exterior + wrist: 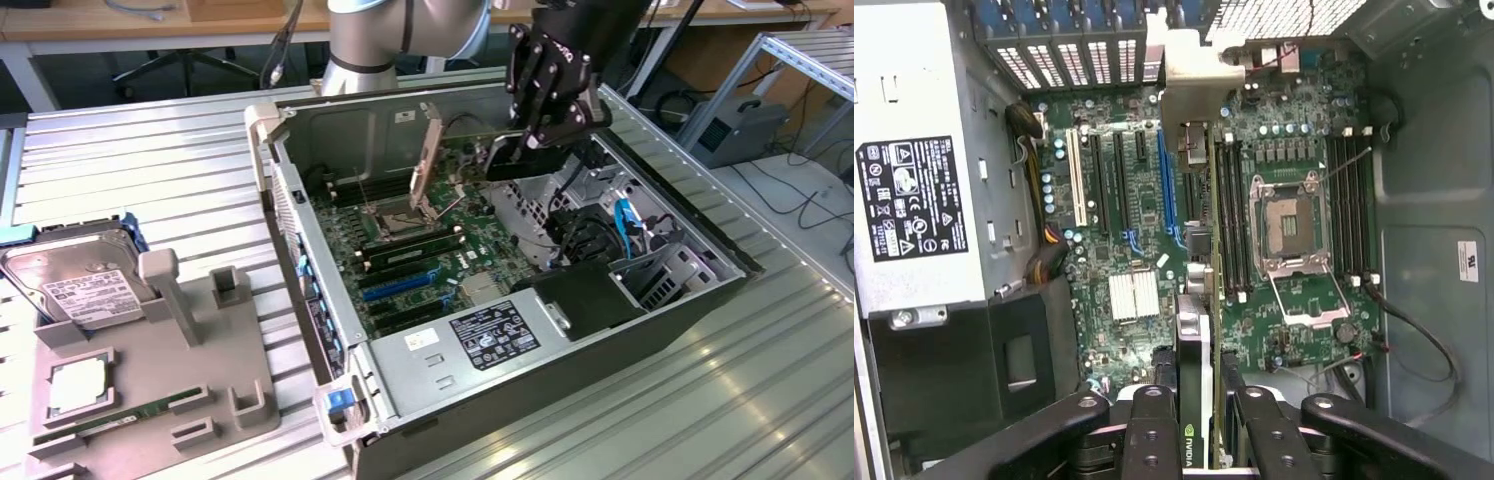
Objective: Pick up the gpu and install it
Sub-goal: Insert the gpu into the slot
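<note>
wrist view: at the bottom centre of the frame the gripper (1199, 430) has its jaws partly closed, clamping the gpu (1192, 340) edge-on above the motherboard (1144, 200). exterior view: gripper and card hang upper centre of the frame, over the open computer case (287, 200).

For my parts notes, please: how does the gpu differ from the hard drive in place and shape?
The gpu is clamped in the pincer over the motherboard inside the case; the hard drive rests in the grey holder outside it. The gpu is a thin card; the hard drive is boxy, with a white label. Both are computer parts.
</note>
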You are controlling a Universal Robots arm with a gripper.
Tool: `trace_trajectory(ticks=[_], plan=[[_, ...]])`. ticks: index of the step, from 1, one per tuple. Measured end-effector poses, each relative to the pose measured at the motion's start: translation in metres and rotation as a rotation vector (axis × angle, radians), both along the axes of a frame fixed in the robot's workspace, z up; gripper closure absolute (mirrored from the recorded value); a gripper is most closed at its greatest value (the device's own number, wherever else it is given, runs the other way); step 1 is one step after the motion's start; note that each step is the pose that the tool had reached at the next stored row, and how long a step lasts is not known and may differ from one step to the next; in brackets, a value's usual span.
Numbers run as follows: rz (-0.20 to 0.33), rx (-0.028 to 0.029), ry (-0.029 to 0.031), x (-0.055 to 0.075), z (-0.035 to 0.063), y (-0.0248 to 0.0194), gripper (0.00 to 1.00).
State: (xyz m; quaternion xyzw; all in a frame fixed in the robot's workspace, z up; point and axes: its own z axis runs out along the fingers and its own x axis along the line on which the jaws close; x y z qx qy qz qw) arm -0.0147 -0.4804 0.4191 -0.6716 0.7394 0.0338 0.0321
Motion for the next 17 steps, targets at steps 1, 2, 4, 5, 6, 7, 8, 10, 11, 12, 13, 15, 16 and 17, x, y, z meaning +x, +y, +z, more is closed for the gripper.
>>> trace_trajectory(ticks=[1,2,4,5,6,7,8,10,11,12,13,15,16,17], plan=[[0.0,-0.0002,0.0001,-0.004,-0.0003,0.0005,0.73],[0.0,-0.0001,0.0,-0.008,-0.0008,0.001,0.73],[0.0,-0.0002,0.0,-0.018,-0.0022,0.002,0.73],[0.0,-0.0003,0.0001,-0.021,-0.0029,0.0024,0.73],[0.0,-0.0004,0.0001,-0.024,-0.0035,0.0031,0.73],[0.0,-0.0002,0.0,-0.027,-0.0044,0.004,0.73],[0.0,-0.0002,0.0,-0.03,-0.0064,0.0049,0.73],[0.003,-0.0015,0.0002,-0.03,-0.0101,0.0068,0.73],[0.012,-0.0048,0.0001,-0.03,-0.0108,0.0084,0.73],[0.025,-0.0074,0.0,-0.03,-0.0114,0.0102,0.73],[0.025,-0.0074,0.0001,-0.03,-0.0114,0.0102,0.73],[0.025,-0.0074,0.0,-0.03,-0.0114,0.0102,0.73],[0.025,-0.0075,0.0001,-0.03,-0.0114,0.0103,0.73],[0.025,-0.0073,0.0,-0.03,-0.0122,0.0103,0.73]])
